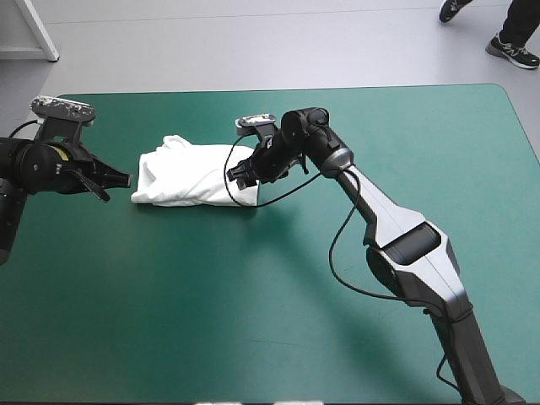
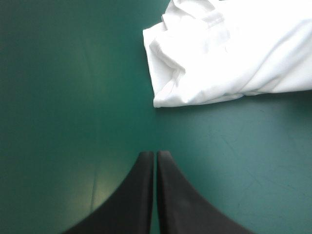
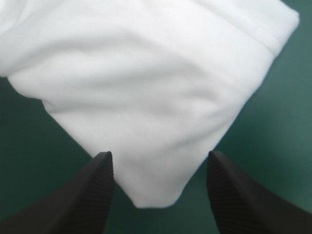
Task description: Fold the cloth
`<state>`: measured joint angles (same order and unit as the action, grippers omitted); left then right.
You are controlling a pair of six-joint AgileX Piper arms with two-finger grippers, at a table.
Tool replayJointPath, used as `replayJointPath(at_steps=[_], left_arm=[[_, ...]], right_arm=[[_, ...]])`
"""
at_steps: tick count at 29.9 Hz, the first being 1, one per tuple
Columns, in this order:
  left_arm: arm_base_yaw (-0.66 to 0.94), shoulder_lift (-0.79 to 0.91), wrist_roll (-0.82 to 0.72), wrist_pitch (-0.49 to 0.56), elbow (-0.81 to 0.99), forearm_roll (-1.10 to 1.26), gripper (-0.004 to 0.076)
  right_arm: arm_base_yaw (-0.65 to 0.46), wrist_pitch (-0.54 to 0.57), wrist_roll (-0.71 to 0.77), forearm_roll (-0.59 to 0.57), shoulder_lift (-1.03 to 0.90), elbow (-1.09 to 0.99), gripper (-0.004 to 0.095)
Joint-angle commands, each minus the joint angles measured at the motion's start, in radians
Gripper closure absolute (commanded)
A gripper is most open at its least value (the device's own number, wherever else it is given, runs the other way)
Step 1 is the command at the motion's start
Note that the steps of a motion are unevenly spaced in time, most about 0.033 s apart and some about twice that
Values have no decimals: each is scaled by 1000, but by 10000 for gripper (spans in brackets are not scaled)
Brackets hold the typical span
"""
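T-shirt (image 1: pixel 190 175) lies on the table (image 1: pixel 253 321); left gripper (image 1: pixel 126 180) beside its left end; right gripper (image 1: pixel 240 175) seemingly over its right.

Bright, even overhead light. The T-shirt (image 1: pixel 190 173) glares white, its folds washed out. A thin, soft shadow lines its near edge.

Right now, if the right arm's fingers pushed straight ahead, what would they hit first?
The T-shirt: a corner of the white bundle lies between the open fingers of the right gripper, so it would probably meet cloth almost at once, though depth is unclear.
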<state>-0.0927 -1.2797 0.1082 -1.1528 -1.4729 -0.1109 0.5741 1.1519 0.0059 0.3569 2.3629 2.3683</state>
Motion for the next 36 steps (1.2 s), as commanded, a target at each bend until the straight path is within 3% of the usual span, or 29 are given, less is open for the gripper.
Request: replayJointPath(at_steps=[1, 9, 12, 17, 21, 26, 36], left_arm=[[-3, 47, -2, 37, -33, 2, 705], [-3, 58, 0, 27, -33, 5, 705], [-3, 58, 1, 29, -33, 6, 705], [-3, 58, 7, 29, -33, 22, 705], [-3, 58, 14, 29, -33, 25, 705], [-3, 58, 36, 29, -33, 25, 705], [-3, 58, 52, 17, -33, 25, 705]], right_arm=[[-1, -77, 3, 14, -41, 24, 374], [-1, -115, -15, 36, 22, 24, 406], [-1, -124, -17, 43, 24, 24, 534], [-3, -109, -39, 22, 19, 73, 915], [-6, -43, -30, -40, 19, 151, 925], [-34, 28, 26, -214, 12, 213, 925], [-236, 28, 91, -248, 1, 213, 925]])
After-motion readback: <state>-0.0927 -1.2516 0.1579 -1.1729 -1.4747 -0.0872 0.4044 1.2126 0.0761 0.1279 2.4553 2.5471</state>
